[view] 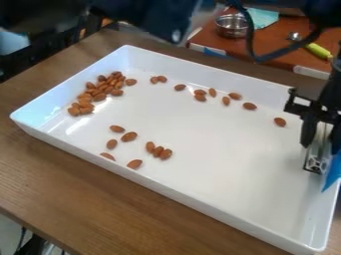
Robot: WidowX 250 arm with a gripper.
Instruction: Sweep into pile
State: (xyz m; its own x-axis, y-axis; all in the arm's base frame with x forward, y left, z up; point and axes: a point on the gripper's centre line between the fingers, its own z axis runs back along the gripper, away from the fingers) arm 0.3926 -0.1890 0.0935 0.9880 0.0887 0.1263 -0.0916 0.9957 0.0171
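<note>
At the right end of the white tray (193, 192), my gripper (321, 142) hangs down, shut on a silvery metal tool. The tool is low over the tray's right side; whether it touches the floor I cannot tell. A dense cluster of almonds (102, 88) lies in the tray's left part. Several almonds (200, 94) are strung out along the far side, with a lone almond (279, 122) nearest the gripper. More loose almonds (129, 136) lie toward the near left side.
Raised walls surround the tray on a brown wooden table (80, 191). Behind it, a reddish-brown surface holds a metal bowl (232, 25), a teal cloth (262, 18) and a yellow-green-handled utensil (318, 51). Dark arm parts and a cable cross the top.
</note>
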